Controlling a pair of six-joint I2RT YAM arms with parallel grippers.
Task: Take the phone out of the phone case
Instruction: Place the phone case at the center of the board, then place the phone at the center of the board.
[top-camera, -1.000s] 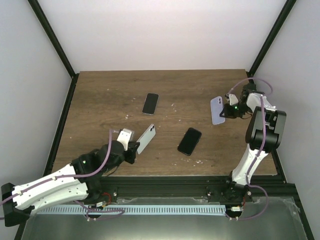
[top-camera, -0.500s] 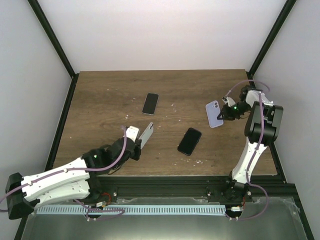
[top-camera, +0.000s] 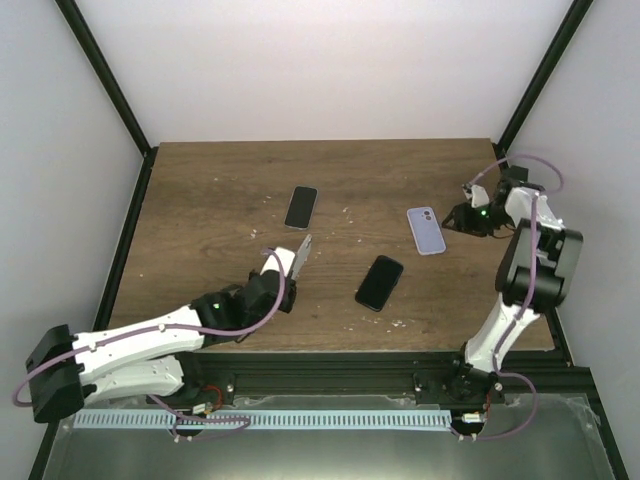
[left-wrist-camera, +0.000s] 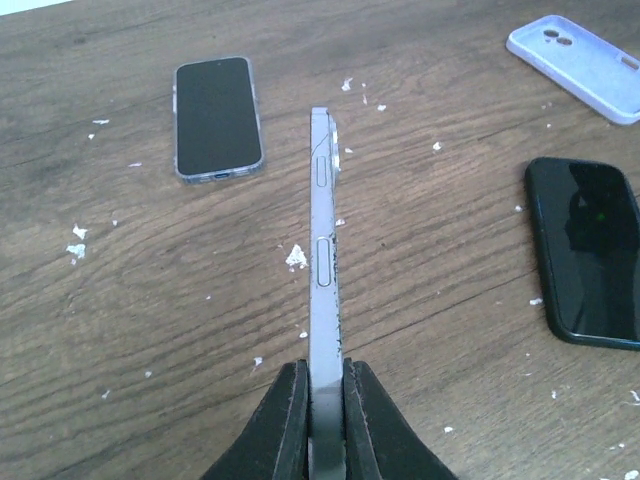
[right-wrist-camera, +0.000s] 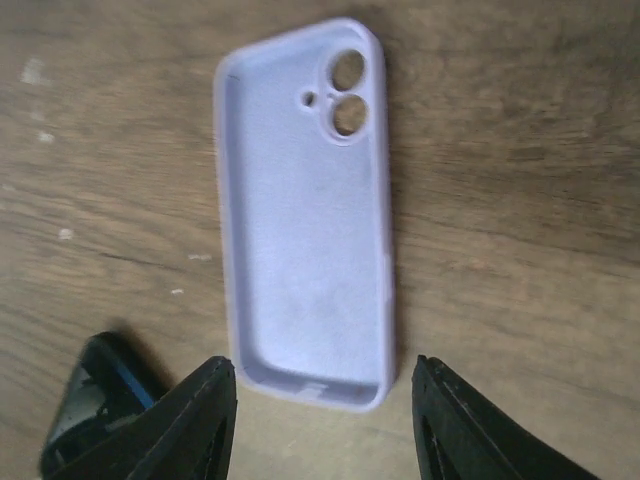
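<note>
lilac case (right-wrist-camera: 305, 215) lying flat, jaws apart

table (top-camera: 200, 190): brown wood, small white crumbs (left-wrist-camera: 296, 257) on it | walls (top-camera: 320, 60): plain white, on three sides | corners: black posts (top-camera: 104, 75) going up | front edge: black metal rail (top-camera: 330, 375) | light: soft, even

Lilac phone case (right-wrist-camera: 305, 215), black phone (top-camera: 379, 282)

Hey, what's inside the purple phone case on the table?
Nothing. The case lies open side up, empty: only its lining and camera holes, with the table showing through them. The open right gripper hovers at its near end. What's beneath the case is covered.
</note>
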